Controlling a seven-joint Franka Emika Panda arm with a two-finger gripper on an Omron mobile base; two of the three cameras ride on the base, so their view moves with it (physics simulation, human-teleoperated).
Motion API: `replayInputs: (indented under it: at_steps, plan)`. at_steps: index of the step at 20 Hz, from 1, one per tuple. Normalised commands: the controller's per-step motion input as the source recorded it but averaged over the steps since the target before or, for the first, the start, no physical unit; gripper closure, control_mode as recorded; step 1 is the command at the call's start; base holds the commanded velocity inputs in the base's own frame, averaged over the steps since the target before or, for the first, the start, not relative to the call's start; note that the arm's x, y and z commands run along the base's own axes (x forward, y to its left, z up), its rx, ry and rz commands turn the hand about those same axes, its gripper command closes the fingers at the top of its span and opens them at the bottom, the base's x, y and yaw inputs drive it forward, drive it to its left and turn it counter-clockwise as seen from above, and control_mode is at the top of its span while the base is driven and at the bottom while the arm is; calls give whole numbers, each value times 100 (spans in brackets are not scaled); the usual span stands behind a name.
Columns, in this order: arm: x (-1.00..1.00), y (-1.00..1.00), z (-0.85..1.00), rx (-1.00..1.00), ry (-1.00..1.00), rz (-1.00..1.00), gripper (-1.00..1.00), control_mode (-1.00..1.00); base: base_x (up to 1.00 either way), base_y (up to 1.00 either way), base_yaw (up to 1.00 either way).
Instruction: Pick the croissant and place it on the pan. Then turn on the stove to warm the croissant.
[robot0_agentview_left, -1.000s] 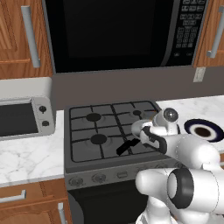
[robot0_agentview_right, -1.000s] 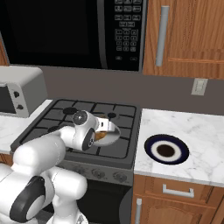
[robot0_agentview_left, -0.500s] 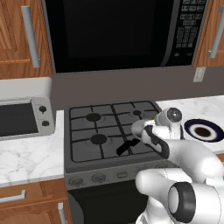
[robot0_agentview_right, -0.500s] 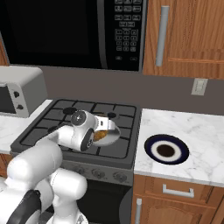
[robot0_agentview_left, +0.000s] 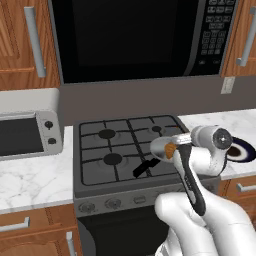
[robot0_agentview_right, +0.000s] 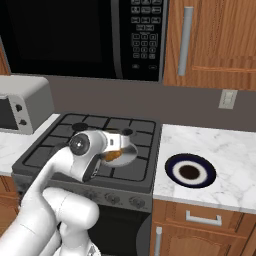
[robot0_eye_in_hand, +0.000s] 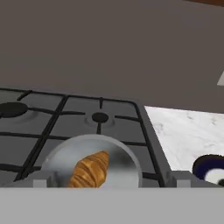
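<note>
Lying on the pan (robot0_eye_in_hand: 124, 159), croissant (robot0_eye_in_hand: 91, 169) unmoved, hand (robot0_eye_in_hand: 109, 183) opened slightly wider

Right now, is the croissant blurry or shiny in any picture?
Hand view: the croissant looks soft-edged, lying in the pan, whose metal shows a dull sheen. Right base view: the arm leaves most of the croissant in view. Left base view: sharp, evenly lit, no strong shadows.
</note>
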Motion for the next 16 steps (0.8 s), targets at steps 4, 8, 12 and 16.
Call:
replayInputs:
  at_steps: [4, 8, 12, 16]
  plan:
    - [-80, 0, 16, 0, -21, 0, -100, -100, 0, 0, 0]
    - [-83, 1, 12, 0, -20, 0, -100, -100, 0, 0, 0]
    - [-81, 3, 6, 0, -19, 0, -100, -100, 0, 0, 0]
    - [-81, 1, 0, 0, -14, 0, -100, -100, 0, 0, 0]
